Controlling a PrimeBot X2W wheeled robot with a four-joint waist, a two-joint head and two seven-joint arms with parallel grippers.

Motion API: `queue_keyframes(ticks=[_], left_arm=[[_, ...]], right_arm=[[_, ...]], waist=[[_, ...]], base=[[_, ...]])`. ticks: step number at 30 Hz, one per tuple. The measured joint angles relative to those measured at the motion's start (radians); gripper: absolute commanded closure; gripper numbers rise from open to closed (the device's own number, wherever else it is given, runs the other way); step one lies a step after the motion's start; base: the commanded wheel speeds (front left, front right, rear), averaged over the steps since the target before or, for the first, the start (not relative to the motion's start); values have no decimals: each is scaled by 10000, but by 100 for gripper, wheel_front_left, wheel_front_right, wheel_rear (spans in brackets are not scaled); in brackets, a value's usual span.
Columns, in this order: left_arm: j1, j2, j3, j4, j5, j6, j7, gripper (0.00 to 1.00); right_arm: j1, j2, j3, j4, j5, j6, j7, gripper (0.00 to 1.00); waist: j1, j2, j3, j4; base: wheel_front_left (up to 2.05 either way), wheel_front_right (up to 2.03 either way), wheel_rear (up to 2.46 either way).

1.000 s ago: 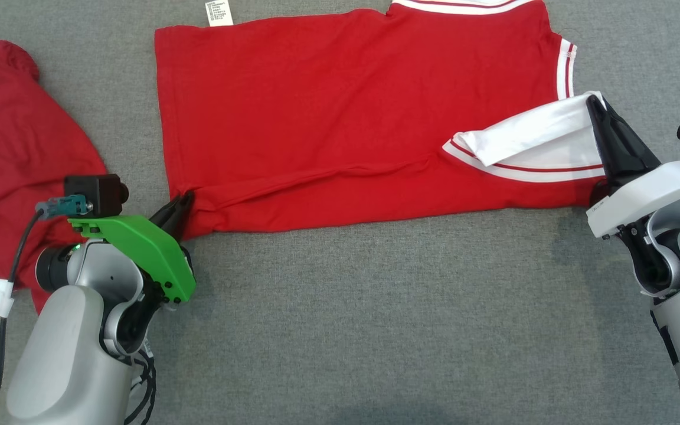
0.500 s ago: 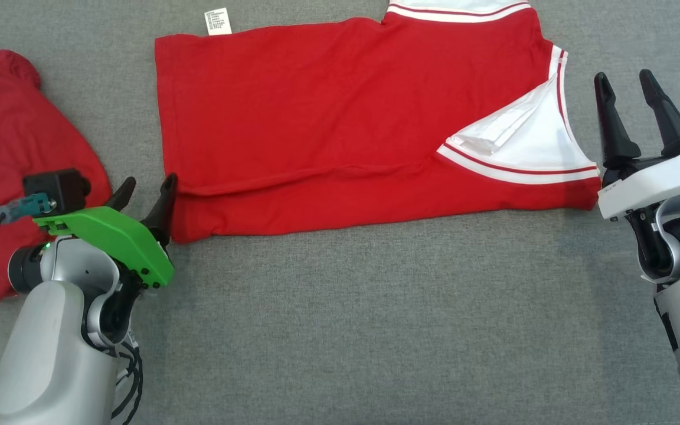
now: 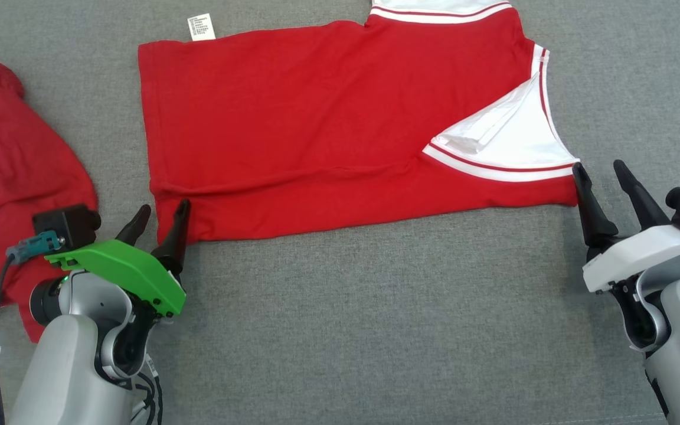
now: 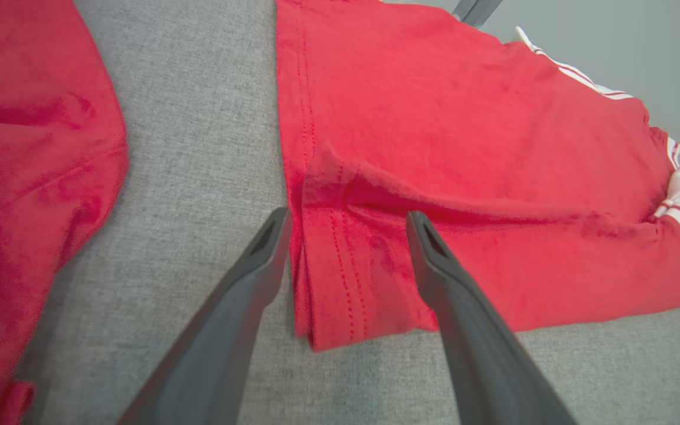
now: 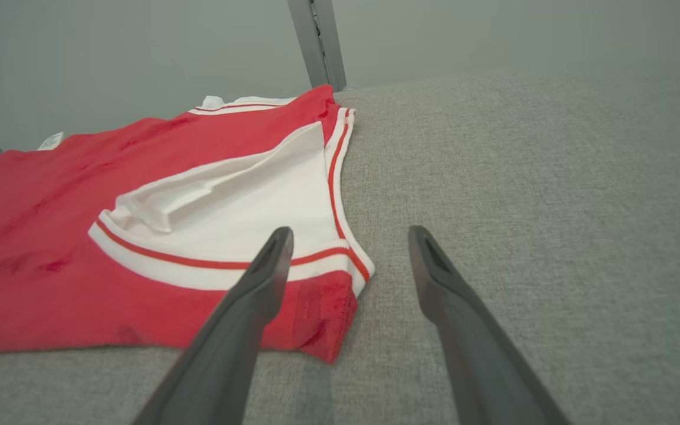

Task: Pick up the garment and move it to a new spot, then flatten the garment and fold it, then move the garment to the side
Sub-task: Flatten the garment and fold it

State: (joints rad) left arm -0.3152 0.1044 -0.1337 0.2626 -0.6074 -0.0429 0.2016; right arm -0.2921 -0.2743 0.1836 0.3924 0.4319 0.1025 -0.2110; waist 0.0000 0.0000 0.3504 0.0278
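Observation:
The garment is a red shirt with white, red-striped trim, lying folded along its near edge on the grey surface. A white paper tag sticks out at its far left corner. My left gripper stands open at the garment's near left corner, its fingers astride the hem without gripping it. My right gripper is open just off the near right corner, where the white sleeve lies flat. Nothing is held between either pair of fingers.
A second red garment with white trim lies crumpled at the left, close behind my left arm. Grey fabric surface stretches in front of the shirt. A metal frame post rises beyond the table's far edge.
Both grippers opened and let go of the garment. The lifted white sleeve dropped flat. My right arm drew back toward me, and the camera shifted slightly.

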Motion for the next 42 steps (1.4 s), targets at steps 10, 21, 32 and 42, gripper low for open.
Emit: queue_keyframes(ticks=[10, 21, 32, 42], left_arm=[[503, 33, -67, -132, -207, -8, 445, 0], [260, 211, -236, -107, -184, 6, 965, 0], [170, 326, -316, -58, -416, -111, 1358, 100], [397, 410, -347, -73, -688, -372, 1699, 100]], right_arm=[[389, 280, -56, 196, 226, -75, -82, 0], [271, 483, 382, 389, 447, 19, 316, 0], [-76, 449, 443, 583, 936, 117, 754, 100], [139, -153, 199, 169, 1783, 207, 1145, 100]], waist=[[0, 0, 71, -200], [0, 0, 230, -120], [0, 0, 174, -90], [0, 0, -380, -14]], base=[[0, 0, 0], [0, 0, 0], [0, 0, 0], [0, 0, 0]])
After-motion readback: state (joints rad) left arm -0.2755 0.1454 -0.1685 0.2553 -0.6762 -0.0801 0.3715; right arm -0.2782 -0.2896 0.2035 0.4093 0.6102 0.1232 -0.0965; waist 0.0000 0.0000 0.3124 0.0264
